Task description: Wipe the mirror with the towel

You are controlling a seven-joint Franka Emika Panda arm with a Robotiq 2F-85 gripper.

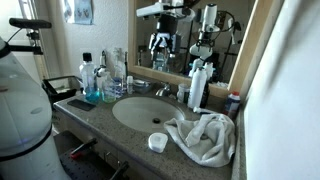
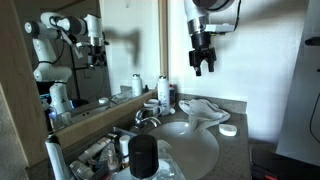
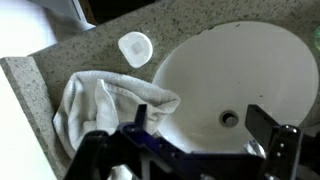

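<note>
My hand point(image 2: 204, 70) hangs open above the table point(image 1: 100, 125); the towel point(image 1: 203, 138) lies crumpled at its end by the side wall, beside the sink point(image 1: 140, 112). I'd drop onto the thickest fold and pinch deep before lifting to the mirror point(image 1: 190, 40).

No text, label or brand can be read on the bottles point(image 1: 198, 84) or elsewhere

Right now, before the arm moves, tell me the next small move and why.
Probably lower the gripper toward the towel and shift over it to grasp. The jaws stand open and empty, high above the counter; the towel lies crumpled beside the sink, and in the wrist view it sits off to one side. Wiping needs the towel held first.
</note>
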